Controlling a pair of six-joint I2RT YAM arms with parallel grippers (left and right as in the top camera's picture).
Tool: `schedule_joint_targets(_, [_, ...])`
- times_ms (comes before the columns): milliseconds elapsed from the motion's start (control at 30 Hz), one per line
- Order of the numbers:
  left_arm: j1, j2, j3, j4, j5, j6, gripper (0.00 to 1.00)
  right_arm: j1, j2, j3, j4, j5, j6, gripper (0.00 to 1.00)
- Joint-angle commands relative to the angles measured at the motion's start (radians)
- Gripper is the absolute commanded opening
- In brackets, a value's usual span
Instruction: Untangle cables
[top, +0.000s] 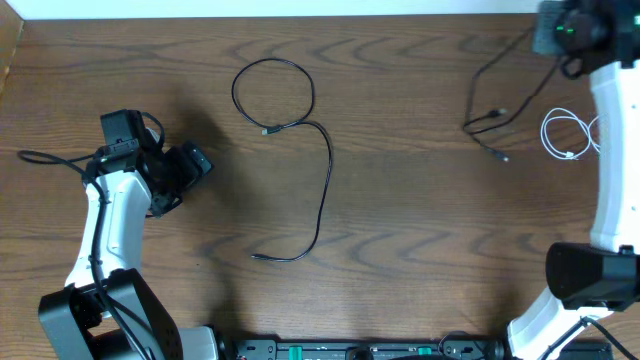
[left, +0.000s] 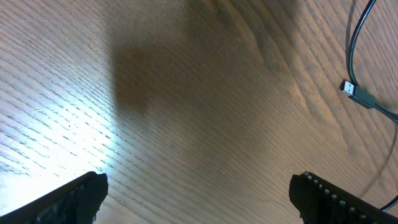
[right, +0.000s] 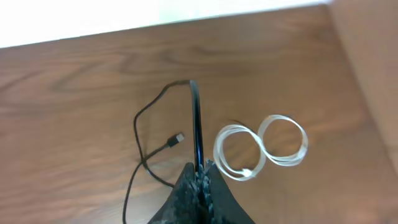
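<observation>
Cables first: the short black cable (right: 196, 118) is sitting clamped between the closed jaws of the right gripper (right: 200, 171), running away from the fingertips, bending over and trailing back across the table (top: 400, 200) to a small plug. The white cable (right: 261, 149) is lying just beside it in a flat figure-eight coil, near the table's far corner. The left gripper (left: 199, 202) is hovering over bare wood with its jaws spread wide, gripping nothing. The long black cable (top: 325, 170) is lying between the two arms, making one loop at its far end and then trailing toward the near edge, well apart from the other two.
</observation>
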Motion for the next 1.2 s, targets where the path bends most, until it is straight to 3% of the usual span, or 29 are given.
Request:
schedule_joint_targets(0, [0.002, 0.009, -0.011, -0.003, 0.005, -0.006, 0.98, -0.092, 0.031, -0.004, -0.011, 0.039, 0.076, 0.01])
schedule_joint_targets(367, [0.002, 0.009, -0.011, -0.003, 0.005, -0.006, 0.98, -0.298, 0.168, -0.004, -0.016, -0.038, 0.172, 0.01])
schedule_joint_targets(767, [0.002, 0.009, -0.011, -0.003, 0.005, -0.006, 0.98, -0.383, 0.254, -0.004, -0.119, -0.111, 0.171, 0.02])
schedule_joint_targets(833, [0.002, 0.009, -0.011, -0.003, 0.005, -0.006, 0.98, -0.387, 0.254, -0.004, -0.125, -0.111, 0.171, 0.13])
schedule_joint_targets(933, [0.002, 0.009, -0.011, -0.003, 0.005, -0.006, 0.98, -0.386, 0.254, -0.004, -0.128, -0.112, 0.171, 0.46])
schedule_joint_targets(1067, [0.002, 0.009, -0.011, -0.003, 0.005, -0.006, 0.98, -0.384, 0.254, -0.004, -0.139, -0.129, 0.171, 0.61])
schedule_joint_targets(1167, [0.002, 0.009, -0.011, -0.003, 0.005, -0.006, 0.98, -0.378, 0.255, -0.004, -0.153, -0.227, 0.168, 0.66])
